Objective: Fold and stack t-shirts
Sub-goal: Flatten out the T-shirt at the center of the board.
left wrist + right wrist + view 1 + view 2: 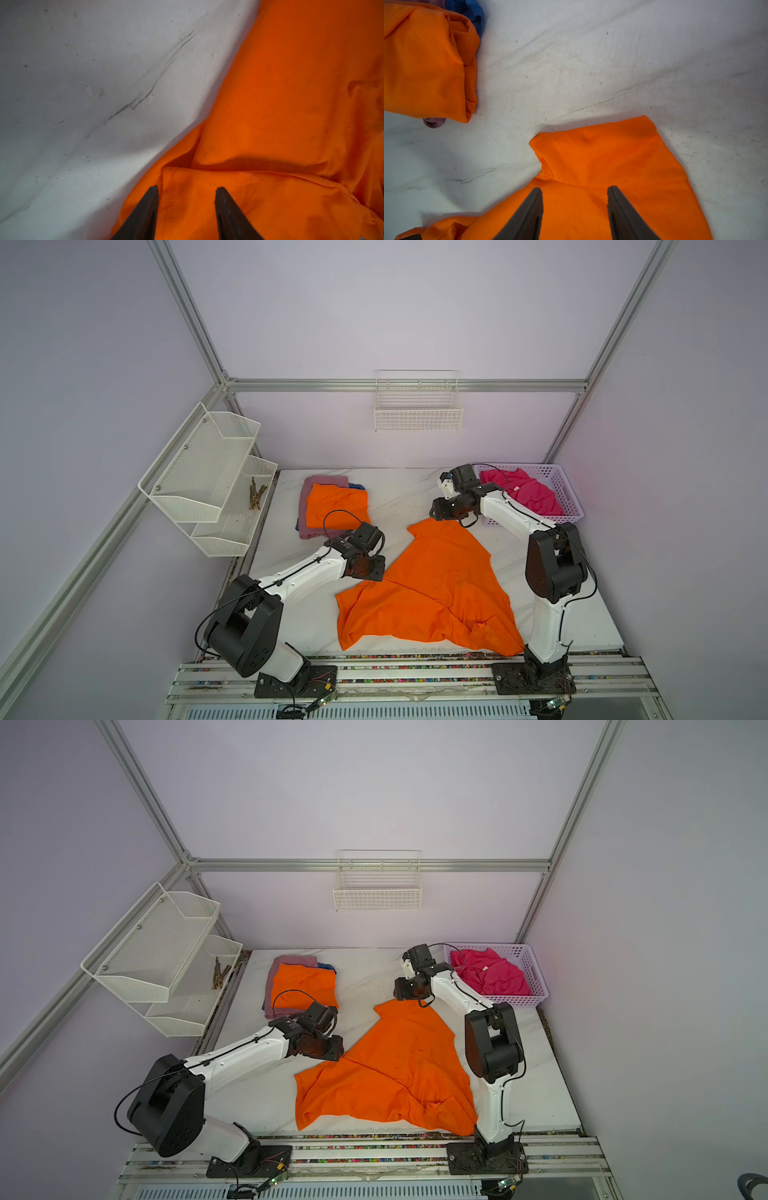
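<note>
Orange shirt lies spread and rumpled in the middle of the table, stretching from a far tip down to the front edge. Left gripper is over its left edge, jaws apart above the cloth. Right gripper straddles the far tip, jaws apart too.

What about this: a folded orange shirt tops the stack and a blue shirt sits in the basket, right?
Wrong colour: the basket holds the hot pink shirt, as both top views show. The folded orange shirt does top the stack.
</note>
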You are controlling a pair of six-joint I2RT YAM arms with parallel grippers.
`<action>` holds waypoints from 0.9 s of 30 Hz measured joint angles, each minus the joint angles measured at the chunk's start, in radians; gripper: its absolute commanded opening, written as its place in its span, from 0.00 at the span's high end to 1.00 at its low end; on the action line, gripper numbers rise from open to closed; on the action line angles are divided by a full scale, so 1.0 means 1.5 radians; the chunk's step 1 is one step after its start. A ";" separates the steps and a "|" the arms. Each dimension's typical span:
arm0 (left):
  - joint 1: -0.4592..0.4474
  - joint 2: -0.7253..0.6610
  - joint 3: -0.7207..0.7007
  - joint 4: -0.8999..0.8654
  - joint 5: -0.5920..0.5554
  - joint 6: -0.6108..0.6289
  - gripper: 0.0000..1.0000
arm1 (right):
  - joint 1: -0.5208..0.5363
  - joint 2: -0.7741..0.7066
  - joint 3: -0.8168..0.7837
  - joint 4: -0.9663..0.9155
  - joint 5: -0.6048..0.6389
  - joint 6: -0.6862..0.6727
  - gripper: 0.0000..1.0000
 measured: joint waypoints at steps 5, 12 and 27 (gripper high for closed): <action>0.000 0.024 0.027 0.004 0.022 0.008 0.53 | 0.009 0.017 0.000 -0.013 -0.001 -0.006 0.67; -0.002 0.025 0.029 0.016 0.056 0.008 0.56 | 0.017 0.021 -0.001 -0.018 -0.008 -0.013 0.91; -0.036 0.113 0.068 0.041 0.111 0.020 1.00 | 0.017 0.043 -0.001 -0.028 0.007 -0.015 1.00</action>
